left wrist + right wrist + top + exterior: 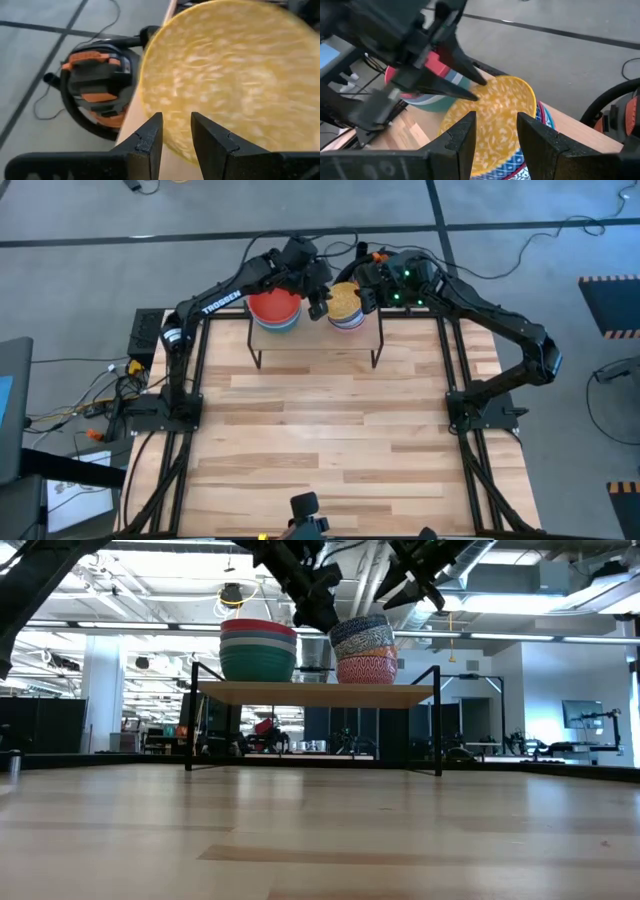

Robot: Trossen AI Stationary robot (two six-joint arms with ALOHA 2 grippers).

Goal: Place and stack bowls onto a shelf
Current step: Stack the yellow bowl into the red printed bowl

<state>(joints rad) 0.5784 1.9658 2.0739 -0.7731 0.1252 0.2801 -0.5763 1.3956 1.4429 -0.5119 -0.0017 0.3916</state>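
Final stacking step judged in hand. Two stacks of bowls are seen on the shelf [310,350]: red-topped stack [274,308] toward its left edge, yellow-patterned bowl [345,301] topping the right stack. Left gripper [319,302] and right gripper [366,292] are held at that bowl, jaws spread, nothing pinched. Next: clean withdrawal without nudging the stack.

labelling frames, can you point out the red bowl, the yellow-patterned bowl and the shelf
red bowl [273,304], high view, its inside.
yellow-patterned bowl [492,117], right wrist view, its inner surface.
shelf [310,694], low view, front edge of its wooden top.
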